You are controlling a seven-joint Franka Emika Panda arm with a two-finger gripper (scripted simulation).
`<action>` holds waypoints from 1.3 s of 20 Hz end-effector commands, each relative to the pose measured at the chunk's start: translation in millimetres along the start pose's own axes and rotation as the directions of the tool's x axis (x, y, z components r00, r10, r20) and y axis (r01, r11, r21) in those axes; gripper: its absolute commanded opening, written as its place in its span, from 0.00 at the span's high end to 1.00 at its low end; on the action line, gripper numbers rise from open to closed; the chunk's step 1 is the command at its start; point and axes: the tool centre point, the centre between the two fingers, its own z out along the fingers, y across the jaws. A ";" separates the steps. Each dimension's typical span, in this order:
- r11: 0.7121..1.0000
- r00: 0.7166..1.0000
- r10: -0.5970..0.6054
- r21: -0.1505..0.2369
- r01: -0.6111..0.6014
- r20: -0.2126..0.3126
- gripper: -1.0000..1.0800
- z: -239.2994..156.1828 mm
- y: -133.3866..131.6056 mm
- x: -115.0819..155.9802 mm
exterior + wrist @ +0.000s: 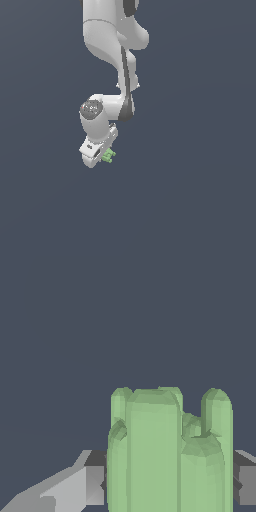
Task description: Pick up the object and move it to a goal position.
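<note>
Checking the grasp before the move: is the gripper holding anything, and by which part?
Yes. The white gripper holds the small light-green lumpy piece by its two opposite sides, its lobes sticking out past the fingertips.

Honestly nothing else around, just a flat dark blue-grey backdrop (pixel 200 150) filling both views, no props anywhere.

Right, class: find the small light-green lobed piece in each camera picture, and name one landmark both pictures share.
Exterior view: the green piece is tiny, just below centre, poking out at the tip of the white tool.
Wrist view: the green piece fills the lower middle, held between the tool's grey fingers.
Shared landmark: the tool's fingers on either side of the piece.
</note>
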 end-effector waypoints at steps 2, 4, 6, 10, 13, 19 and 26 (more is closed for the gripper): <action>1.000 1.000 0.000 -0.001 0.000 0.000 1.00 -14.2 -3.4 -6.9; 1.000 1.000 0.000 -0.001 0.000 0.000 1.00 -25.0 -6.3 -12.3; 1.000 1.000 0.000 -0.001 0.000 0.000 1.00 -37.8 -9.7 -18.6; 1.000 1.000 0.000 -0.001 0.000 0.000 1.00 -69.5 -17.9 -34.1; 1.000 1.000 0.000 -0.001 0.000 0.001 1.00 -95.7 -24.5 -46.5; 1.000 1.000 0.000 -0.001 0.000 0.000 1.00 -138.4 -34.4 -66.5; 1.000 1.000 0.000 0.000 0.000 0.000 1.00 -167.7 -40.1 -79.9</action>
